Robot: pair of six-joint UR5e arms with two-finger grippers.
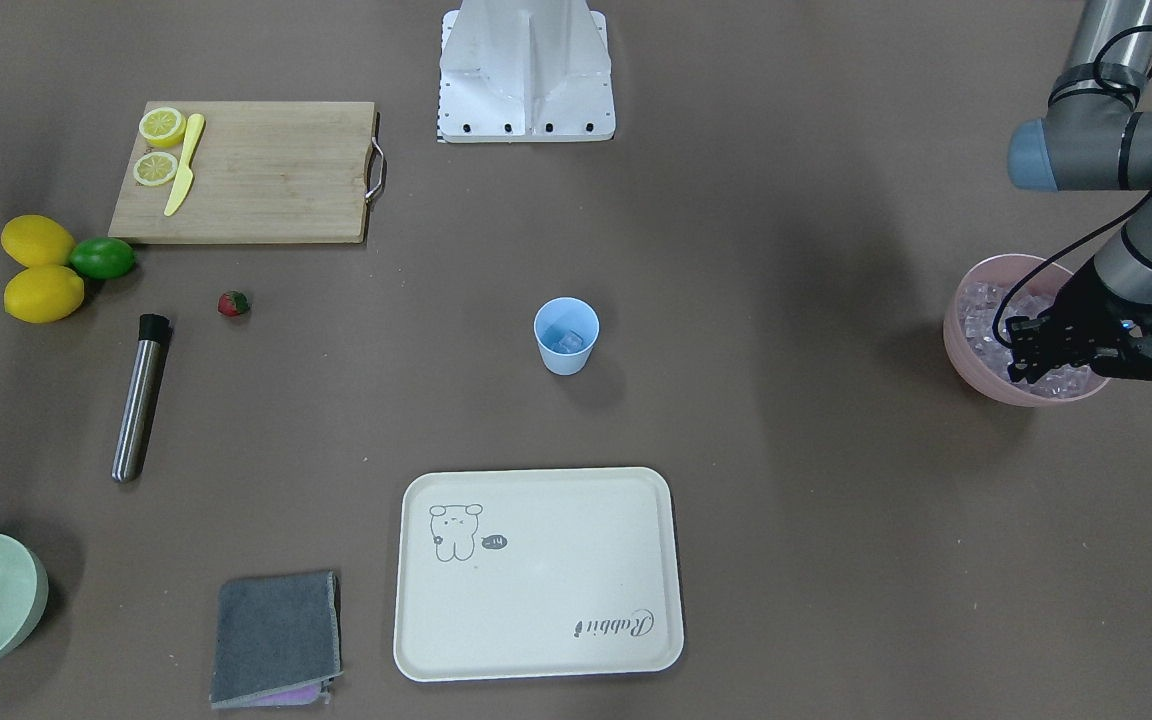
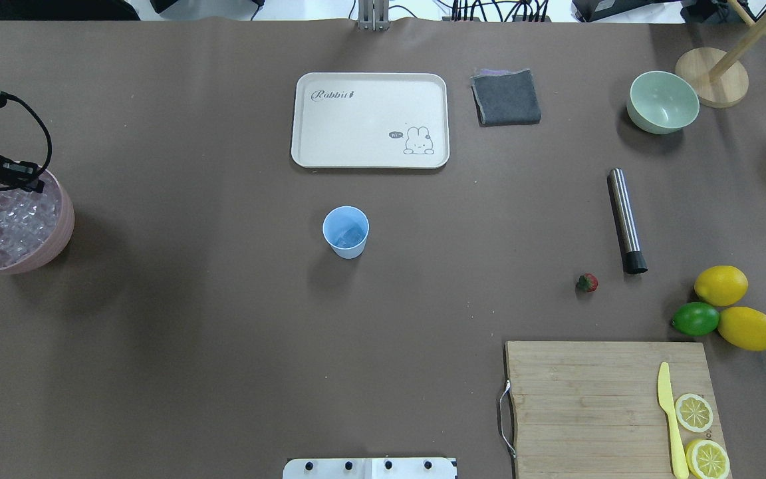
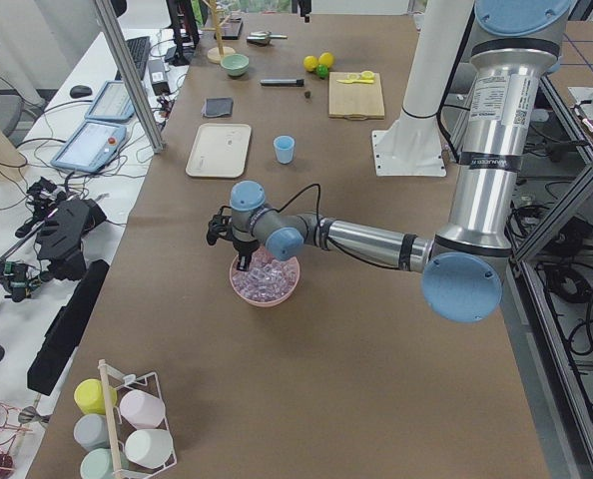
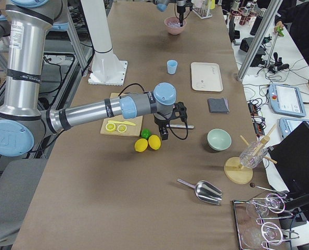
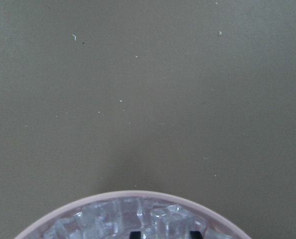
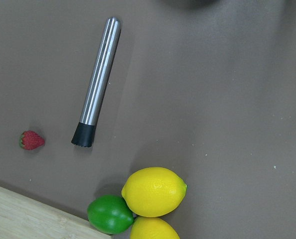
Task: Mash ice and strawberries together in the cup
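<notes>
1. The cup point(image 1: 566, 335), a small light-blue tapered plastic tumbler, stands upright and alone in the middle of the brown table point(image 1: 786, 450). A clear piece or two of ice point(image 1: 568, 343) seems to lie at its bottom already.
2. The rest of the ice, small glassy cubes, is heaped in a round pink plastic bowl point(image 1: 966, 365) at the table's end on the robot's left, well apart from the cup.
3. The strawberry point(image 1: 233, 303), small and red with a green top, lies on the table towards the opposite end, near a steel muddler point(image 1: 140, 397) with a black tip. It is not yet in the cup.
4. The left gripper point(image 1: 1019, 352) hangs over the pink bowl with its fingers closing and their tips down among the cubes. Nothing shows pinched between them.
5. The right gripper point(image 4: 166, 130) hovers above the muddler, two yellow lemons point(image 6: 154, 191) and a green lime point(image 6: 110, 214). Its fingers are wide apart.
6. What could go wrong, as I judge it:
   - A slick cube may squirt out as the fingers close, or two cubes may wedge together and one may fall off.
   - The carry from bowl to cup is long, so a weak pinch could drop ice on the table.
   - The cup looks light, so a finger catching its rim, or a cube released off-centre, could tip it and spill what is inside.
   - Pushing too deep into the heap could shove the pink bowl.
   - The strawberry is small and rounded, and it may roll away from a grasp that closes off-centre.
</notes>
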